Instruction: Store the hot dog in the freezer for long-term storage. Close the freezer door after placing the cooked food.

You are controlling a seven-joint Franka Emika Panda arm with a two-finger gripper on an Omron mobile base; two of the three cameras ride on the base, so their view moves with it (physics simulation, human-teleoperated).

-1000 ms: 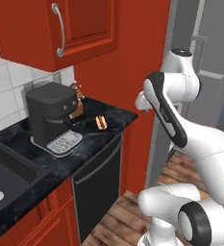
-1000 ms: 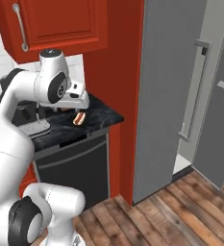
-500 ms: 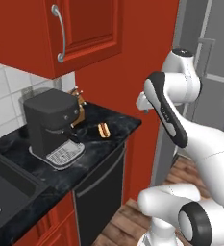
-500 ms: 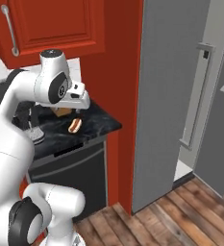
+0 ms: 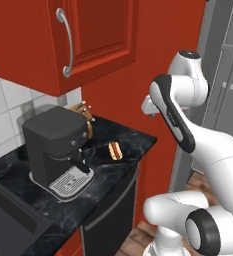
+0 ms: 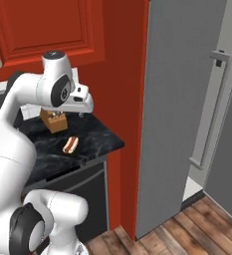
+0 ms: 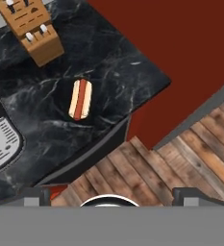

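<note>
The hot dog (image 7: 80, 99) lies on the black marble table (image 7: 128, 72), near its right end, with the knife block (image 7: 32, 30) beyond it and the coffee machine (image 5: 55, 145) off to the left. My jaws hang high but short of it, out over the floor, spread wide and holding nothing (the two tips sit far apart at the bottom of my hand view). The freezer door (image 6: 213, 119) stands ajar well to the right, so the way in looks ready. The step now, I judge, is the pickup. I should reach forward over the hot dog, come down, turn my wrist so the fingers straddle the bun across its short width, and close gently at mid-length. Pinching too near an end could tip it.
</note>
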